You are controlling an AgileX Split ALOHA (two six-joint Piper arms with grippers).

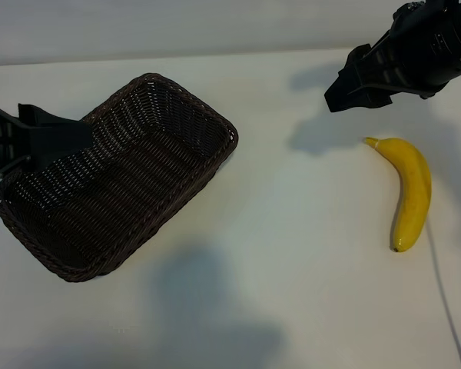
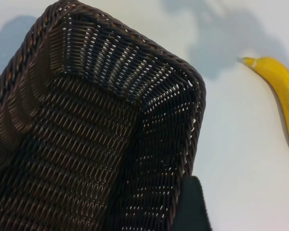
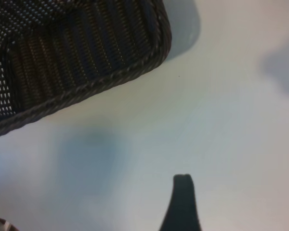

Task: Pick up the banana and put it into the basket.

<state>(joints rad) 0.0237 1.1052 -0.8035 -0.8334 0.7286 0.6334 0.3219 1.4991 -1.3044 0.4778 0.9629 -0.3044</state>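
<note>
Banana (image 1: 412, 194) untouched; basket (image 1: 177, 92) partly hidden by left gripper (image 1: 77, 138); both fingers apparently wide.

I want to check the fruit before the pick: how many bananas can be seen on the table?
1. The banana lies on the white table, right of the basket, below the right gripper. The basket holds nothing.

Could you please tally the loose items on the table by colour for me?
Yellow: 1, the banana
Dark brown: 1, the basket
Total: 2
</note>
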